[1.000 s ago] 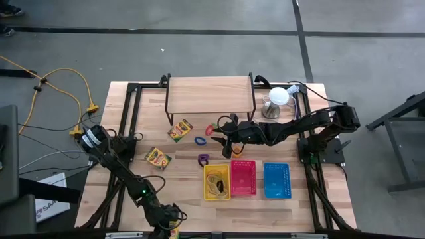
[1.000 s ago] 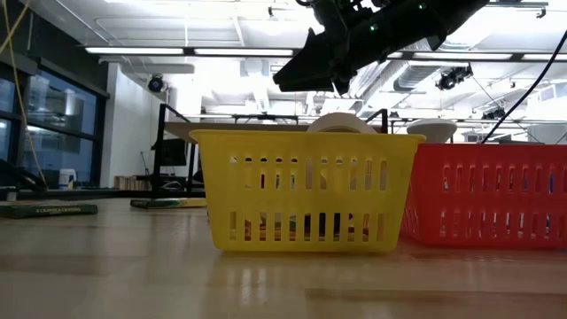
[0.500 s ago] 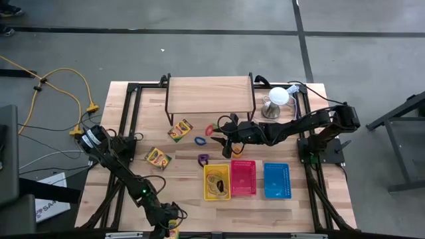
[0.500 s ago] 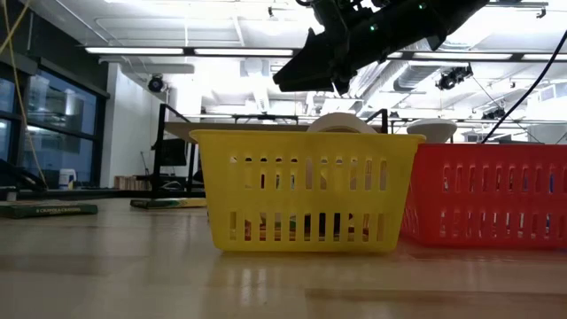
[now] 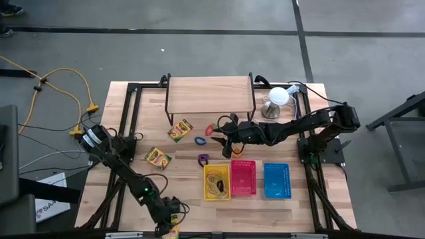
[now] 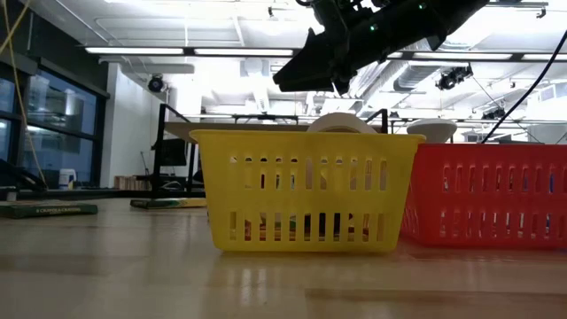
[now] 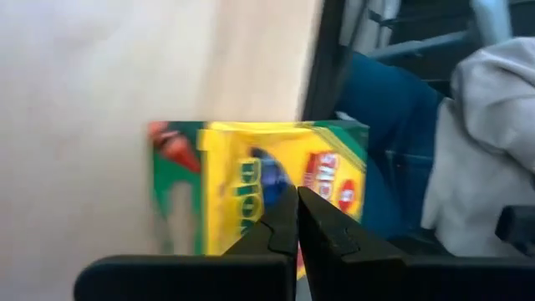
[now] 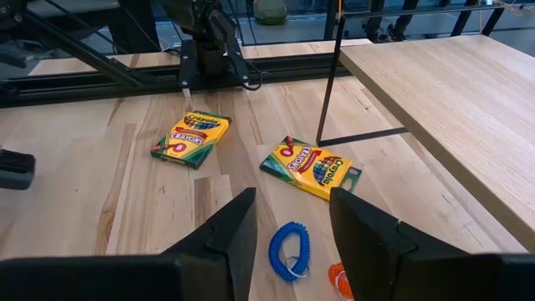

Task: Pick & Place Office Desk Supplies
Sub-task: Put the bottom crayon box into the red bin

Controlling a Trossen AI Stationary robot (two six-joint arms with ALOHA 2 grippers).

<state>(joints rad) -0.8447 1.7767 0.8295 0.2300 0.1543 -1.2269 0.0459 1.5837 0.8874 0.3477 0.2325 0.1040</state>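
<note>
Fingers of my left hand are pressed together with nothing between them, over a crayon box at the table's 7 o'clock edge. I judge I must keep them shut, press on the box, then drag it in from the edge. My right hand hangs open near centre above the blue ring.
</note>
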